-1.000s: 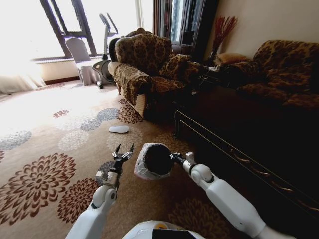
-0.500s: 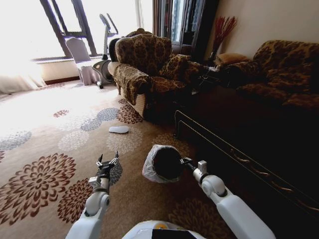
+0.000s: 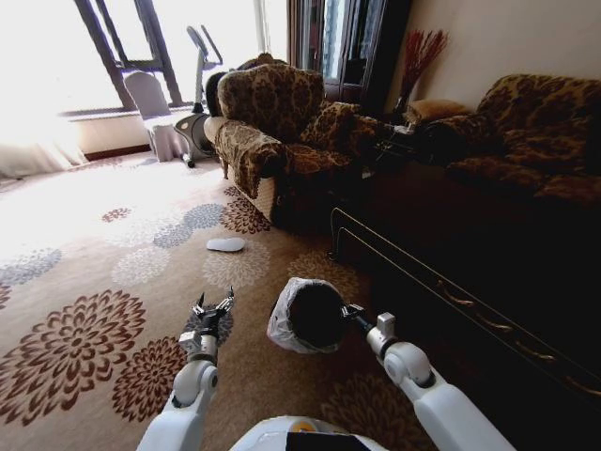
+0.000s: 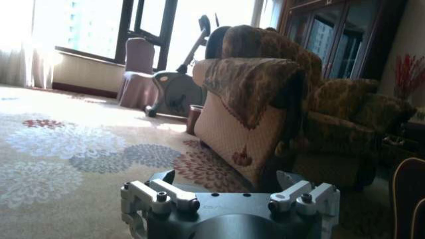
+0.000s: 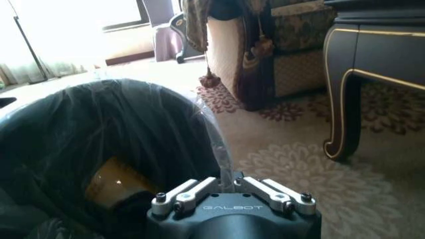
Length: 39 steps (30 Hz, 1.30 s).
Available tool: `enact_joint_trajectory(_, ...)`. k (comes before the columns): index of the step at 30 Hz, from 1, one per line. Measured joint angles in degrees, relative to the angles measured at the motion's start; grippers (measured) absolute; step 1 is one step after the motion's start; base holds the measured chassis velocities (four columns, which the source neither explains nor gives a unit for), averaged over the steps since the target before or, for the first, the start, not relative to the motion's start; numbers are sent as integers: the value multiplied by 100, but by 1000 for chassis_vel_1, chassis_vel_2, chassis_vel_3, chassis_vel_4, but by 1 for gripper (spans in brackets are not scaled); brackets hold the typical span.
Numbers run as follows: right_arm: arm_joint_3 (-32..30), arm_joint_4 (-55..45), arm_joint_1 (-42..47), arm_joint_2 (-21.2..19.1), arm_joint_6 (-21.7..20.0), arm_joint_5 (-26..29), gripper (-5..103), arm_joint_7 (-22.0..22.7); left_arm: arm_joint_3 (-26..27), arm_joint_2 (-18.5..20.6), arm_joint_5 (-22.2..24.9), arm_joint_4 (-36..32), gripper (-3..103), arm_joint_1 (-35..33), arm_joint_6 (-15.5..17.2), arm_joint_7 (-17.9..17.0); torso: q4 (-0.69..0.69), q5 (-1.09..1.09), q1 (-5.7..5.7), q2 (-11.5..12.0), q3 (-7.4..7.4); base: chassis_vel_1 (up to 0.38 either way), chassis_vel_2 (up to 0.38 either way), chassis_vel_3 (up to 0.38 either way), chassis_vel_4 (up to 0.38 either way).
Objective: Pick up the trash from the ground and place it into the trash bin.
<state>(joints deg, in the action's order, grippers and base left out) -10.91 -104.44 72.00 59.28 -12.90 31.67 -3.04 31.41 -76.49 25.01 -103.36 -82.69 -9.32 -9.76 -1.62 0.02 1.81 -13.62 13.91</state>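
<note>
Head view is showing the right gripper point(image 3: 349, 311) gripping the rim of the trash bin point(image 3: 310, 316), a black bucket lined with a pale plastic bag, which is hanging tilted with its mouth turned toward the camera, just above the flowered carpet point(image 3: 84, 282). The left gripper point(image 3: 212, 305) is hovering beside the bin on the robot's left, apart from it, its fingers spread wide and holding nothing. A pale slipper point(image 3: 225, 244) is lying on the carpet farther ahead, near the patterned armchair point(image 3: 272, 122).

Left wrist view is looking across the carpet toward the armchair point(image 4: 265, 109), with a covered chair point(image 4: 138, 74) and an exercise machine point(image 4: 179, 84) sitting by the window beyond. Faint lettering on the wrist housing is too dim to read.

Right wrist view is showing the fingers point(image 5: 189, 191) closing narrowly on the bin's rim point(image 5: 209, 124), the plastic liner pinched between them. Inside the bin, an orange-yellow bottle point(image 5: 109, 181) is resting against the dark wall. The word "GALBOT" is standing on the gripper housing. A dark table leg with a gold line point(image 5: 345, 99) is rising beside the carpet.
</note>
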Motion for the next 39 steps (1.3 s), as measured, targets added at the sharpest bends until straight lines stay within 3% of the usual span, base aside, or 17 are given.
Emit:
enact_joint_trajectory(7, -87, -100, 154, 31, 94, 3, 1, 13, -15, 4, 175, -68, 100, 8, -120, -54, -4, -3, 0, 0, 0, 121, 124, -96, -103)
enact_joint_trajectory(25, -413, -372, 336, -45, 295, 33, 1, 45, -59, -37, 297, -48, 100, 148, 226, -525, 0, -3, 0, 0, 0, 23, 24, 23, 22)
enact_joint_trajectory(39, -615, -350, 435, 6, 392, -115, 1, -15, -67, 15, 11, 219, 100, 172, 244, -251, -2, -2, 0, 0, 0, 103, 113, 111, 100)
